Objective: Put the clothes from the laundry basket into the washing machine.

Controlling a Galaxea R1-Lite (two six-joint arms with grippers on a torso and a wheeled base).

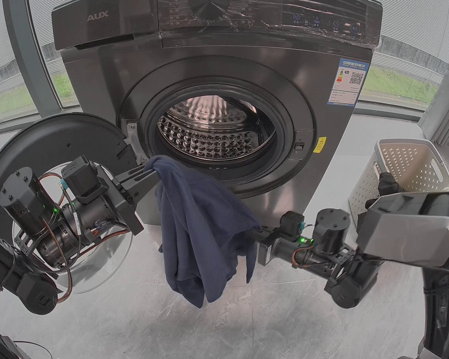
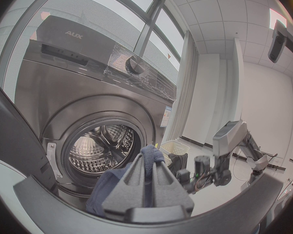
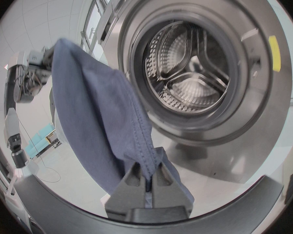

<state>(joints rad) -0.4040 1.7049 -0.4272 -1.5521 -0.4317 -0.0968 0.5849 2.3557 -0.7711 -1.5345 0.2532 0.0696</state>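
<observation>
1. Clothes in hand: one blue garment (image 1: pixel 199 225) hangs in front of the washing machine (image 1: pixel 105 76), below the open drum (image 1: pixel 214 125) and not yet inside it.
2. Left gripper (image 1: pixel 152 171): fingers pressed together on the garment's top fold, close to the door hinge.
3. Right gripper (image 3: pixel 148 176): fingers pinching a stitched hem lower down, so the cloth is stretched between the two arms.
4. Door (image 1: pixel 50 140): swung fully open on the left.
5. Laundry basket (image 1: pixel 414 163): on the floor to the right of the machine; a dark item (image 1: pixel 388 183) appears to lie in it.
6. Step in hand, as judged: spreading out the garment.
7. Next move calls for pulling both grips apart sideways, spreading the garment open in front of the drum.
</observation>
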